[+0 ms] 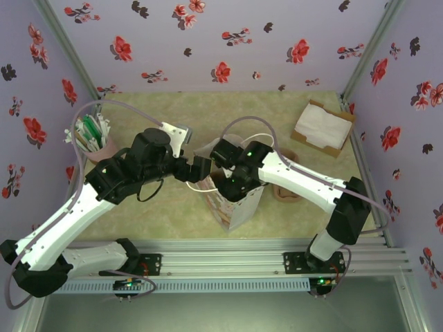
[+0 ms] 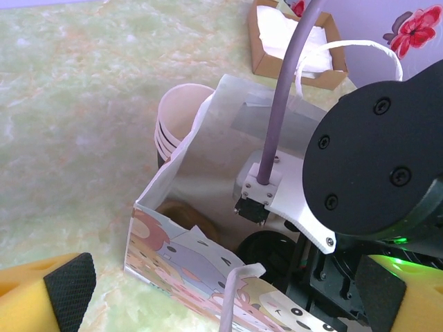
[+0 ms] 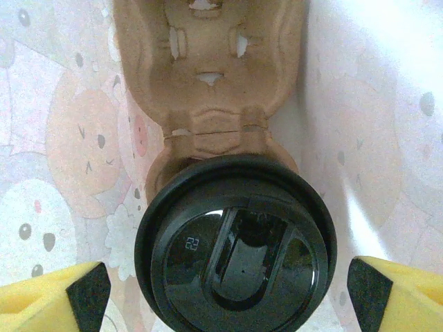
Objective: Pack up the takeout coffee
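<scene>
The takeout coffee (image 3: 235,242), a cup under a round black lid, stands in a brown cardboard carrier (image 3: 211,90) on the floor of a cartoon-printed paper bag (image 2: 187,266). My right gripper (image 3: 228,292) reaches down into the bag from above. It is open, its black pads (image 3: 90,294) on either side of the lid with a gap on both sides. The black lid (image 2: 266,252) also shows in the left wrist view under the right wrist (image 2: 374,159). My left gripper (image 2: 225,294) is open wide at the bag's near wall, the white handle (image 2: 232,297) between its fingers.
The bag (image 1: 242,204) stands mid-table between both arms. A stack of lidless cups (image 2: 176,124) sits just behind the bag. A cardboard box of napkins (image 1: 322,126) is at the back right, and a pink holder of sticks (image 1: 92,135) at the back left.
</scene>
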{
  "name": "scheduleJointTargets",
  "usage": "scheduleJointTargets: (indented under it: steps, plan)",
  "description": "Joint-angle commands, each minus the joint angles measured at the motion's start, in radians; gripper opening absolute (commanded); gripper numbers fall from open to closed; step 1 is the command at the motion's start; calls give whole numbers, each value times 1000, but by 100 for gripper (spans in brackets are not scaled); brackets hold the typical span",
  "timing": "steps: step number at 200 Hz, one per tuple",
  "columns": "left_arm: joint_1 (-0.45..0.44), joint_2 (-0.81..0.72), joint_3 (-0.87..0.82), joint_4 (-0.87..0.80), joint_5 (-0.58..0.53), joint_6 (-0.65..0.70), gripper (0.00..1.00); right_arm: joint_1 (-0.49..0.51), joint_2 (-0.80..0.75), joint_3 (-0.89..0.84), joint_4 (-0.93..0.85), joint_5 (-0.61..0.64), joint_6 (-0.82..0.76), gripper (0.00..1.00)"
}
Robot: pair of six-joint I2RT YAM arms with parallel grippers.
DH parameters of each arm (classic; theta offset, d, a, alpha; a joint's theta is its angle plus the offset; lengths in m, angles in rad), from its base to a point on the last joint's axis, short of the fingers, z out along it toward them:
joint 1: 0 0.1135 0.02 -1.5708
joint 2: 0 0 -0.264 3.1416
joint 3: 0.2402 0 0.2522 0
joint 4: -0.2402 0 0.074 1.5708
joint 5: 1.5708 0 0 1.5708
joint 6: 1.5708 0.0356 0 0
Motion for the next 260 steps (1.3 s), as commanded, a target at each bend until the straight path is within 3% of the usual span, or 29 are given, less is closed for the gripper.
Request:
scheduleJointTargets:
  steps: [1, 172, 260]
  plan:
    - [-7, -23, -11, 21, -28, -8, 99, -1, -31, 43, -50, 28, 16, 92]
    - [-8, -67, -34, 33, -58, -24, 99, -1, -173, 155, -101, 59, 31, 94]
    - [-8, -125, -69, 43, -94, -49, 99, 0, -305, 163, -16, 75, 35, 84]
